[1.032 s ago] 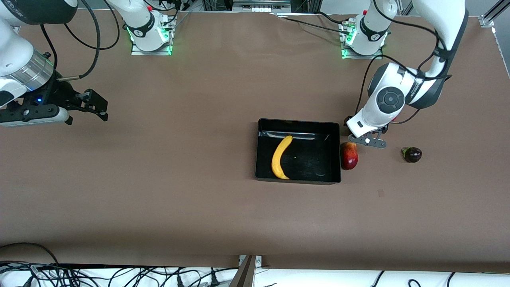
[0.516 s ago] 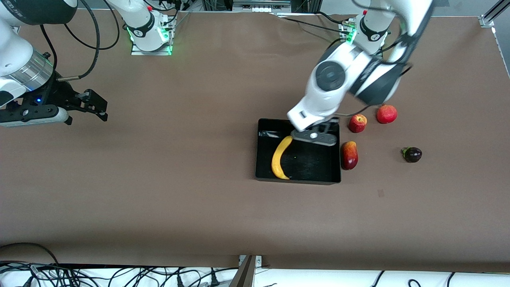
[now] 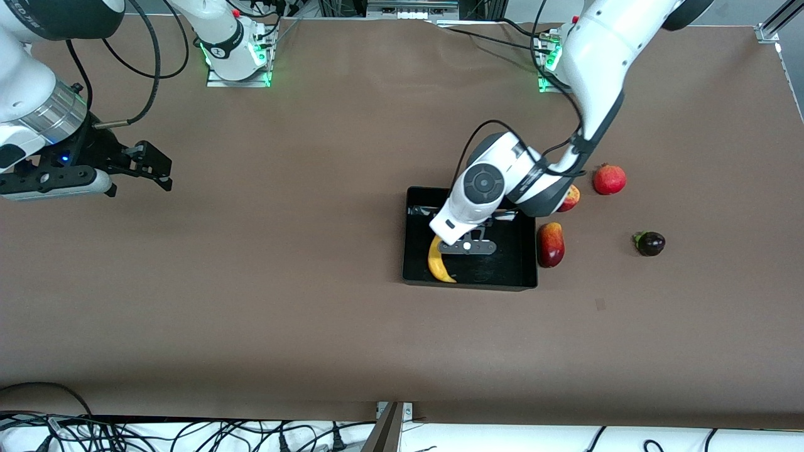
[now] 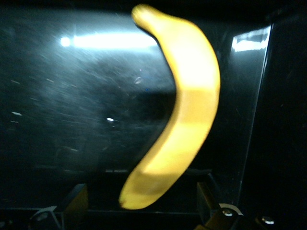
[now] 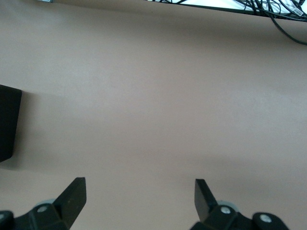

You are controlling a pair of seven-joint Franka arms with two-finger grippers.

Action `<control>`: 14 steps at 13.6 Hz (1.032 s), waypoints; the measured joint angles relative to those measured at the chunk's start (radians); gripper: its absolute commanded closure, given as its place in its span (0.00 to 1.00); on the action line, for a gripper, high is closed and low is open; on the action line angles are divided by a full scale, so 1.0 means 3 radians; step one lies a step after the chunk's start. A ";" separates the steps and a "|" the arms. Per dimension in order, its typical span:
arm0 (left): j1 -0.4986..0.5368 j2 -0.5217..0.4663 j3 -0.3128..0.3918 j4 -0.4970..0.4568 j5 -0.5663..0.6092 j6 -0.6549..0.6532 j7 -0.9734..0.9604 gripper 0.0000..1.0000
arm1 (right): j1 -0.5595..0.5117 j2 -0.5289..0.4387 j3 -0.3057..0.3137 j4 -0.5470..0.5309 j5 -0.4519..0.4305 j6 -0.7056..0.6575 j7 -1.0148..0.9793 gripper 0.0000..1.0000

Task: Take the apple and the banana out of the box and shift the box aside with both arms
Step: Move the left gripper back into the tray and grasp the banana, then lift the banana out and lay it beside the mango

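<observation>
The black box (image 3: pixel 470 284) sits mid-table with the yellow banana (image 3: pixel 434 260) lying in it. My left gripper (image 3: pixel 468 247) hangs low over the box, open, right above the banana. In the left wrist view the banana (image 4: pixel 187 110) fills the frame, one end lying between the spread fingers (image 4: pixel 71 207), and the left gripper (image 4: pixel 139 211) holds nothing. Beside the box, toward the left arm's end, lie the mango (image 3: pixel 551 245), the apple (image 3: pixel 571 198) half hidden by the arm, the pomegranate (image 3: pixel 609 179) and the mangosteen (image 3: pixel 649 243). My right gripper (image 3: pixel 149 167) waits open over bare table.
The right wrist view shows the right gripper (image 5: pixel 139 196) over brown tabletop, with a corner of the box (image 5: pixel 7 122) at the frame's edge. Cables (image 3: pixel 157 433) run along the table edge nearest the front camera.
The left arm swung from beside the mango over to the box and dropped down above the banana, uncovering the apple and pomegranate. The right arm stayed still.
</observation>
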 measured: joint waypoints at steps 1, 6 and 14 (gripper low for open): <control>-0.0028 0.0055 0.0000 -0.0003 0.0000 0.0070 -0.0025 0.00 | 0.0007 0.0000 0.0000 0.0000 0.0000 0.0000 0.0000 0.00; -0.0044 0.0220 0.0016 -0.0035 0.0012 0.0332 -0.0033 0.46 | 0.0014 0.0001 0.0000 0.0000 0.0000 0.0000 0.0000 0.00; -0.0023 0.0223 0.0022 -0.0024 0.0088 0.0342 -0.0032 1.00 | 0.0017 0.0001 0.0000 0.0000 0.0000 0.0000 0.0000 0.00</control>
